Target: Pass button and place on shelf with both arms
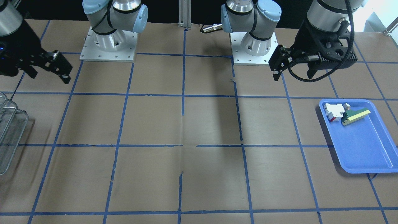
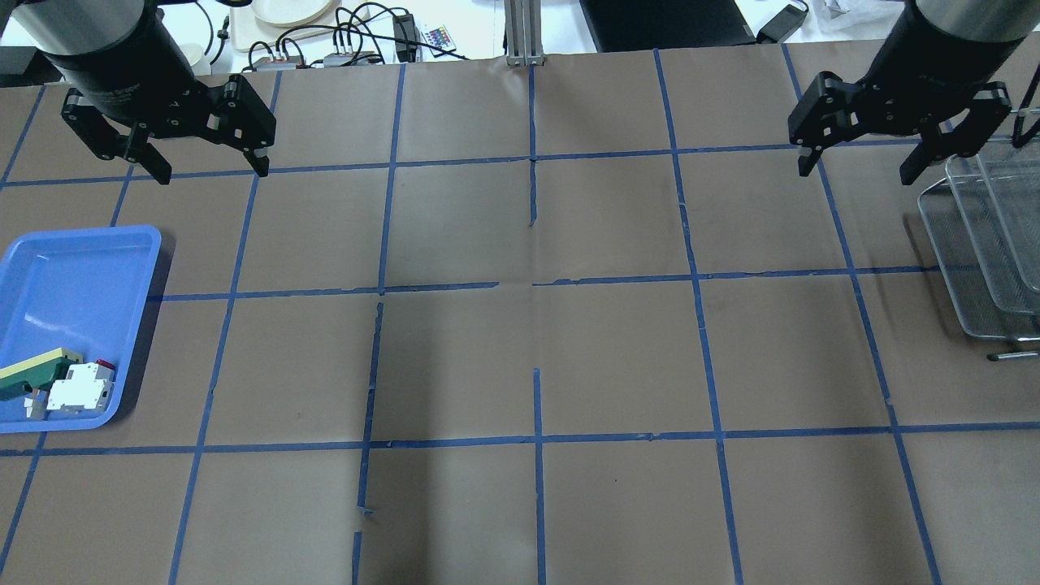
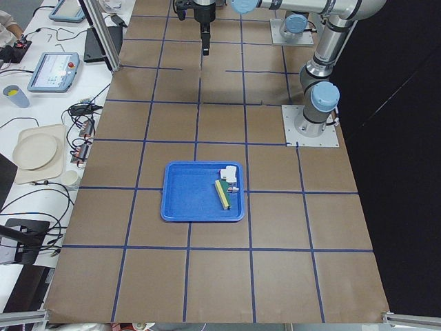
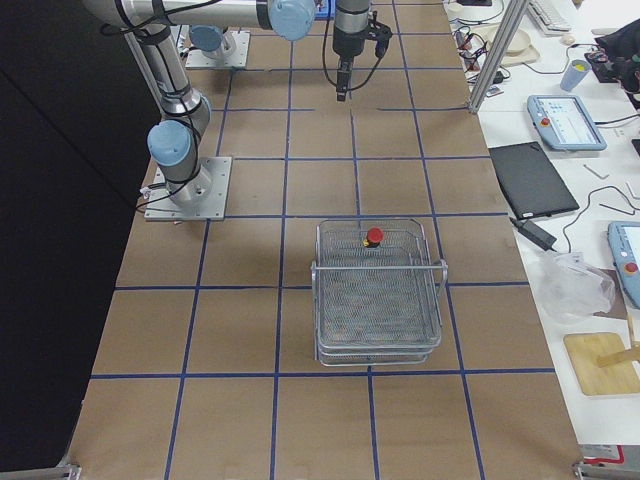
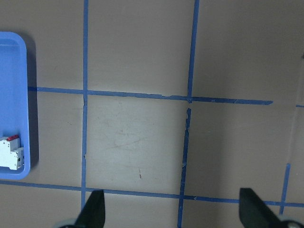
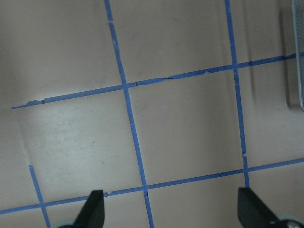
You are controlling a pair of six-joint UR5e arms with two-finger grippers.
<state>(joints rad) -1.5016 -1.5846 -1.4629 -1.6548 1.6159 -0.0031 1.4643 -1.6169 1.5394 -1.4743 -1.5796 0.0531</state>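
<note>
Brown paper crossed with blue tape lines covers the whole table (image 2: 617, 349), and it fills most of what I can see from any side. Both arms rise from their plates on the robot's edge of it, the left arm (image 1: 253, 18) and the right arm (image 1: 113, 15), and each reaches up and out so that its tool hangs high over the paper. At the robot's right end sits the shelf (image 4: 400, 266), a silver wire-mesh rack with rounded corners. At the opposite end lies a flat blue tray (image 2: 73, 276). The right gripper (image 2: 856, 171) hovers beside the shelf, off one corner of it, with its two black fingers spread wide and nothing between them. The left gripper (image 2: 213, 171) hangs off the tray's end, likewise spread wide and holding nothing. In one corner of the tray a white-and-red block (image 2: 80, 388) lies against a green-and-yellow wedge (image 2: 32, 370). Smallest of all is the button (image 4: 374, 236): its red cap shows on the mesh inside the shelf, at the end that faces the middle of the table, though I cannot tell which tier it rests on. It is clear of the right gripper, touched by neither finger, and a whole table's length from the left one.
</note>
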